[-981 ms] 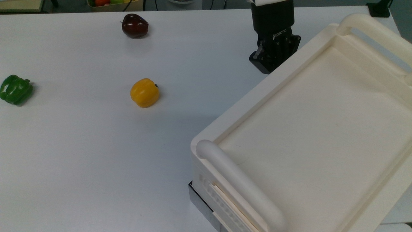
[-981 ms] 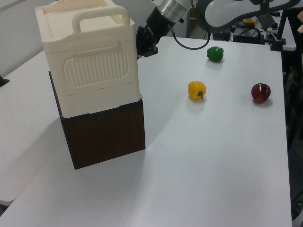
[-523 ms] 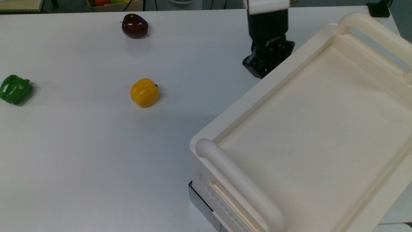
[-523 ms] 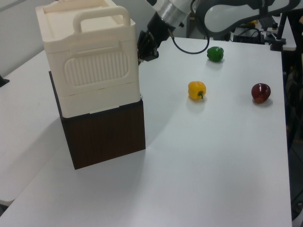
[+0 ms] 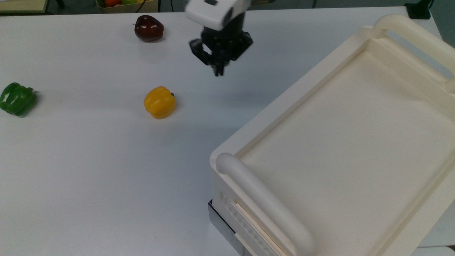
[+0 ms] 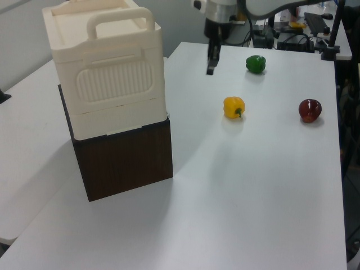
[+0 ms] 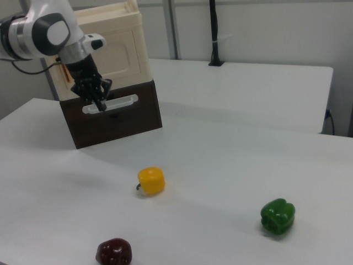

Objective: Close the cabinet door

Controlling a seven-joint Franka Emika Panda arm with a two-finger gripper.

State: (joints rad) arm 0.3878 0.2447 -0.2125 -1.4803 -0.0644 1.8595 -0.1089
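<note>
The cabinet [image 5: 348, 142] is a large cream-white unit with a recessed top and thick bar handles, standing on a dark brown base [image 6: 126, 160]. In the right view its door [image 7: 113, 52], a flat cream panel, lies flush against the cabinet's front. A bit of its copper handle [image 7: 64, 73] peeks out beside the arm. My gripper [image 5: 217, 71] hangs shut and empty over the table, apart from the cabinet, toward the top view's left of it. In the right view the gripper [image 7: 101, 105] appears in front of the brown base.
A yellow pepper [image 5: 159, 102] lies mid-table, a green pepper [image 5: 17, 99] at the top view's left edge, and a dark red apple [image 5: 149, 28] at the back. The brown base carries a white bar handle [image 7: 110, 104]. Open table spreads between the toys.
My gripper has pulled away from the cabinet's far side, swung toward the top view's left and now points down over open table. The cabinet top shifted slightly.
</note>
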